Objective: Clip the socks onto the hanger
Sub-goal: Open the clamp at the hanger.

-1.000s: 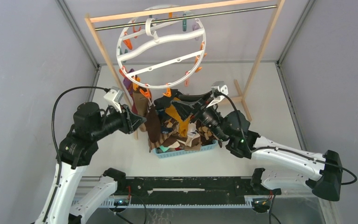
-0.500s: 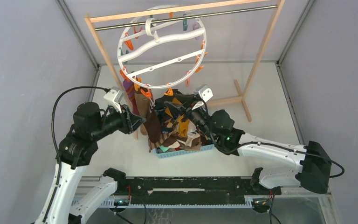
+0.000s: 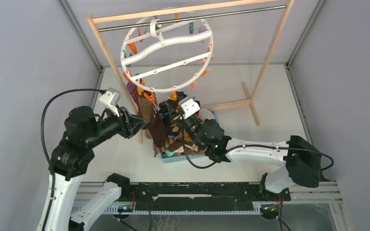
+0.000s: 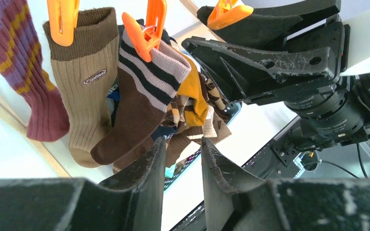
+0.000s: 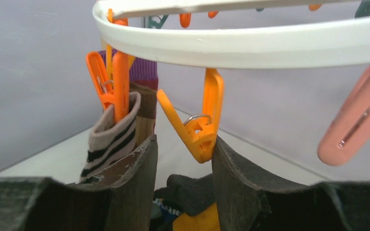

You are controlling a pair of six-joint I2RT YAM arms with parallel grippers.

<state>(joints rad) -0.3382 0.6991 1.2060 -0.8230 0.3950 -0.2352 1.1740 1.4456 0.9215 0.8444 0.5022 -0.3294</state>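
The white ring hanger (image 3: 166,53) hangs from the rack rod, with orange, teal and pink clothespins. A maroon sock (image 4: 17,72), a tan sock (image 4: 84,91) and a brown striped sock (image 4: 139,96) are clipped at its near left edge. More socks (image 3: 185,137) are piled in the basket. My left gripper (image 3: 143,125) is open and empty just left of the hanging socks, and its jaws (image 4: 180,140) stand level with their cuffs. My right gripper (image 3: 167,107) is open under the ring's near edge. An empty orange clothespin (image 5: 200,125) hangs between its fingers (image 5: 183,144), touching the right one.
A light-blue basket (image 3: 192,156) stands in front of the rack. The wooden rack frame (image 3: 270,53) with its metal rod spans the back, and its foot runs along the table at right. A pink clothespin (image 5: 356,120) hangs right of my right gripper.
My right arm has swung left and forward, from above the basket to the orange clothespin at the ring's near edge. My left arm has risen slightly.
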